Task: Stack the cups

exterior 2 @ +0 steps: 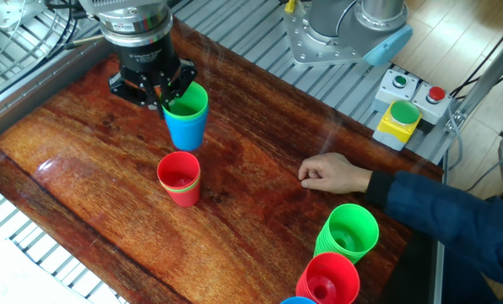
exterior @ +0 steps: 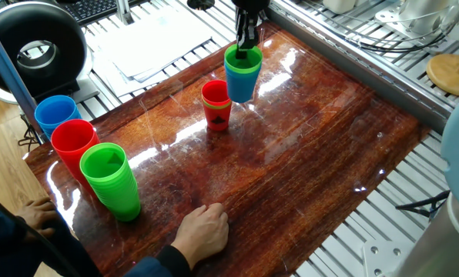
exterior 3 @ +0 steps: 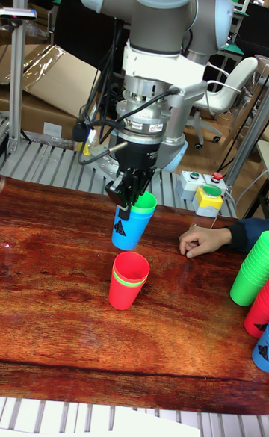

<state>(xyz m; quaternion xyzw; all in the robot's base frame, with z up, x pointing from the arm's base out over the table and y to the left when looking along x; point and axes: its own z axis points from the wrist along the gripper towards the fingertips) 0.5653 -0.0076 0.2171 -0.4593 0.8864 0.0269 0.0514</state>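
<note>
Above the counter (exterior: 306, 154): fingers (exterior 2: 169, 84) pinched on rim of green-in-blue cup stack (exterior: 242, 71), held clear of surface, just beside the red cup stack (exterior: 217, 104).

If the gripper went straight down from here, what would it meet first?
Probably bare tabletop: the gripper holds the green-in-blue cup pair seemingly just beside the red stack, though depth is unclear.
</note>
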